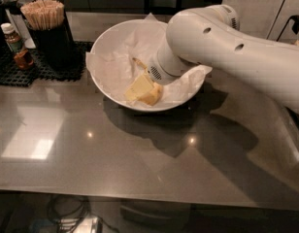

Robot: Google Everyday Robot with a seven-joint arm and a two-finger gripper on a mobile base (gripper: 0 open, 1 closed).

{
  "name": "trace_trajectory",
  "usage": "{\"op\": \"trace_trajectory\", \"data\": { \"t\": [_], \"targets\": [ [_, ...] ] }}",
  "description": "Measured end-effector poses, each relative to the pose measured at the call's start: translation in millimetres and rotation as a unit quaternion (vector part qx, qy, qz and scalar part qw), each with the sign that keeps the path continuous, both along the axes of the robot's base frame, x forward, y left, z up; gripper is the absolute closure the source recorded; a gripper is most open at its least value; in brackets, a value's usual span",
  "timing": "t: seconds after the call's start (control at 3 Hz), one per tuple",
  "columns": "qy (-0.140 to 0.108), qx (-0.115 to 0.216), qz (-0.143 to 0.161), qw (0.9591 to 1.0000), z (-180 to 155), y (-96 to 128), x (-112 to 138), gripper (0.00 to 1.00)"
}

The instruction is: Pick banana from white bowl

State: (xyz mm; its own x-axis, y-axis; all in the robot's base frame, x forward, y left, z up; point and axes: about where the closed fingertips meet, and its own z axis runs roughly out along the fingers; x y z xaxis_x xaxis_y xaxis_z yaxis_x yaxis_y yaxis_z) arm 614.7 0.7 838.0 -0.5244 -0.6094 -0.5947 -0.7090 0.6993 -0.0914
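Note:
The white bowl (110, 38), lined with crumpled white paper, stands on the grey counter at the back centre. My gripper (142, 89) is down inside it, low on the near side, reaching in from the right on the thick white arm (227, 52). A thin brownish stem (138, 62) shows just left of the wrist; it looks like the banana's end. The middle of the banana is hidden under the wrist and gripper. A deeper yellow patch (153, 97) lies against the gripper; it looks like the banana's other end.
A black cup of wooden sticks (46, 28) and a small sauce bottle (16, 45) stand on a black mat (23, 67) left of the bowl. The grey counter (115, 154) stretches toward the front edge.

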Motion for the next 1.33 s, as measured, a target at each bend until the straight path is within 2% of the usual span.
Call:
{"op": "trace_trajectory", "data": {
  "t": [0.33, 0.67, 1.33],
  "targets": [
    [0.0, 0.0, 0.0, 1.0, 0.0, 0.0, 0.0, 0.11],
    [0.0, 0.0, 0.0, 1.0, 0.0, 0.1, 0.0, 0.18],
    [0.007, 0.002, -0.002, 1.0, -9.4, 4.5, -0.8, 0.17]
  ]
}}
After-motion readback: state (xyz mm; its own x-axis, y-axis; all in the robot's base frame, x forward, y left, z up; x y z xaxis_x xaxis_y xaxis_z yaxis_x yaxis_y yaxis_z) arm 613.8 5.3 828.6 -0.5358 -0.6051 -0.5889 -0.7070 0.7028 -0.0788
